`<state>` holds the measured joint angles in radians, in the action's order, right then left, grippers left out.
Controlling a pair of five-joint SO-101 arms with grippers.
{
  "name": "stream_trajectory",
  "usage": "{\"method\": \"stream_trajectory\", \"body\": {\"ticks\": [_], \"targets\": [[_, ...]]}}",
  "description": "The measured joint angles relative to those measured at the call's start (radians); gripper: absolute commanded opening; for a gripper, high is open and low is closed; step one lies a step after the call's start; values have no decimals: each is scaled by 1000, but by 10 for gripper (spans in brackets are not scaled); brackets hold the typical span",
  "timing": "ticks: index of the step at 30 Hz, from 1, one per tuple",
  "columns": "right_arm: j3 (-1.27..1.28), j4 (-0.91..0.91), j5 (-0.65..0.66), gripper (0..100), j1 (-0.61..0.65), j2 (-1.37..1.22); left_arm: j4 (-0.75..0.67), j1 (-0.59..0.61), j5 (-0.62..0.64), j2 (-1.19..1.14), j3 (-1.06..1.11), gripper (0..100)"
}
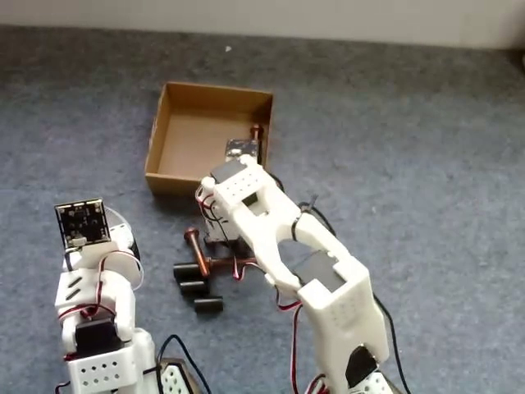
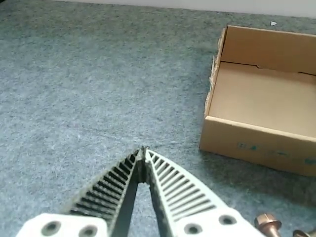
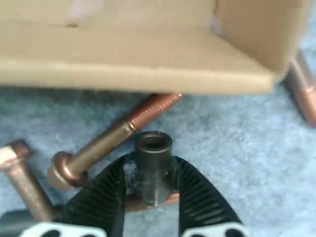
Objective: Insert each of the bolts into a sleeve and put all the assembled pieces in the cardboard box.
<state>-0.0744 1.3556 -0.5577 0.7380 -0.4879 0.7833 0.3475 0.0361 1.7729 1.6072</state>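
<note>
Dark sleeve (image 3: 154,148) clamped between right gripper (image 3: 153,168) fingers, open end toward wrist camera, just outside near wall of cardboard box (image 3: 133,54). Copper bolt (image 3: 113,140) flat on grey carpet (image 3: 232,148) just behind sleeve, second bolt (image 3: 22,175) close beside. Three spare sleeves (image 1: 193,286) on carpet by right arm. Left gripper (image 2: 143,157) pinched closed, tips touching, over carpet, apart from box.
</note>
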Motion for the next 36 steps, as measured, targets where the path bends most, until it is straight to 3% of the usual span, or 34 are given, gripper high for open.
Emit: {"method": "stream_trajectory", "body": {"ticks": [8,14,17,27,36], "targets": [[86,61,92,5,-9,327,0,0,0,0,12,7],[242,63,138,5,-103,591,0,-5,0,0,12,7],[325,57,155,5,-160,681,0,-61,0,0,12,6],[778,-327,160,5,-302,951,6,-129,48,-2,-72,6],[956,-489,160,5,-308,1005,408,-255,80,8,-364,6]]}}
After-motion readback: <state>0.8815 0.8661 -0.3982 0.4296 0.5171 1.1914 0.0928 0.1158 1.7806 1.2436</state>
